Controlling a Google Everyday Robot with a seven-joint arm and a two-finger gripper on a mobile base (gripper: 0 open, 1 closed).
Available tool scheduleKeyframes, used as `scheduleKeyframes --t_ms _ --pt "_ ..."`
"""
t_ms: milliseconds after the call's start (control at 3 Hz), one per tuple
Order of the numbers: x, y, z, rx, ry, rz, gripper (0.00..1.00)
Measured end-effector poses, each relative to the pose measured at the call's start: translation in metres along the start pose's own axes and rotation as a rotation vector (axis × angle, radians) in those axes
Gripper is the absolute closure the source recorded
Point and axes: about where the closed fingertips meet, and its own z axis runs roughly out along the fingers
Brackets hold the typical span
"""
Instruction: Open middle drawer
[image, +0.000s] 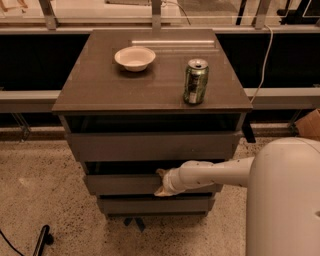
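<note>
Pincer (161, 184) at middle drawer (120, 184) front, seemingly touching it, grip state indiscernible

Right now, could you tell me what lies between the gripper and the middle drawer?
Nothing visible: in the camera view the gripper sits right at the front of the middle drawer, across its upper edge.

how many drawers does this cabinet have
3, stacked vertically: top drawer, middle drawer with the gripper at its front, and bottom drawer nearest the floor. None look hidden.
</note>
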Motion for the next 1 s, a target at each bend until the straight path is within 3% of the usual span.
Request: scheduleKeyframes --t_ms 333,667,1000 --pt "-0.003 0.0 -0.001 -0.016 -0.011 -0.004 0.69" --pt "-0.013 0.005 -0.005 -0.05 -0.042 -0.022 0.6" --pt "-0.015 0.003 -0.008 -0.05 -0.042 -0.022 0.58"
